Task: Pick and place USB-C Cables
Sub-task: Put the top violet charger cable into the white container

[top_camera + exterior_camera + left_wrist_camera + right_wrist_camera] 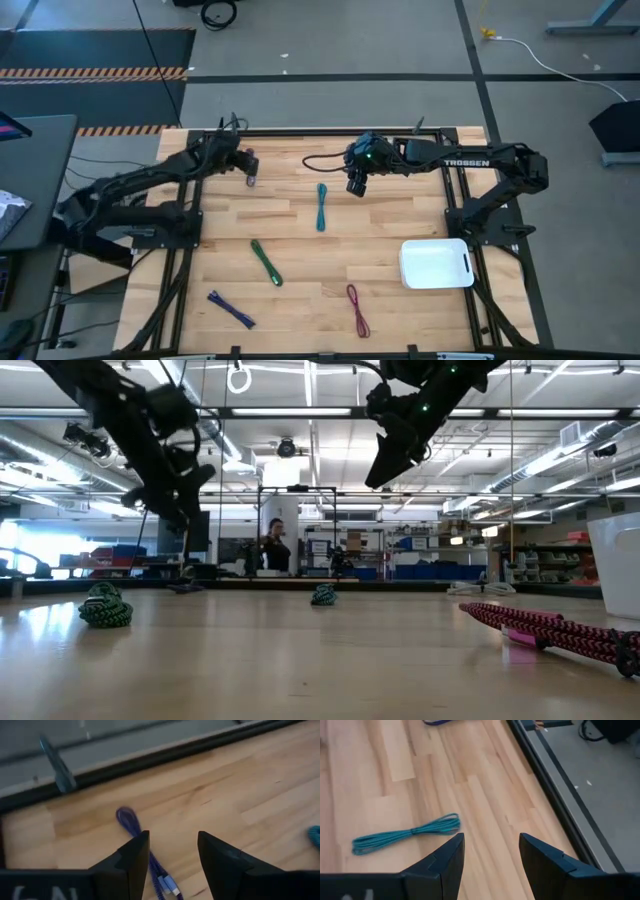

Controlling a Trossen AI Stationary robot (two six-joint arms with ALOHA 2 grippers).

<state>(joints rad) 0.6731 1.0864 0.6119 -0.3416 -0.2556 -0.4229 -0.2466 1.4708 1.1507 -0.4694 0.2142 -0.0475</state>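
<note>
Both hands spread apart: left hand (250, 178) near far edge, right hand (357, 187) mid-table.

Grey floor (330, 40), striped hazard mat (95, 72)

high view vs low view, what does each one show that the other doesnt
Only the high view shows the blue cable near the table's front edge. Only the low view shows a person in the room behind the table. Both show the green cable, teal cable, maroon cable, white bin, and the left claw and right claw raised above the table.
</note>
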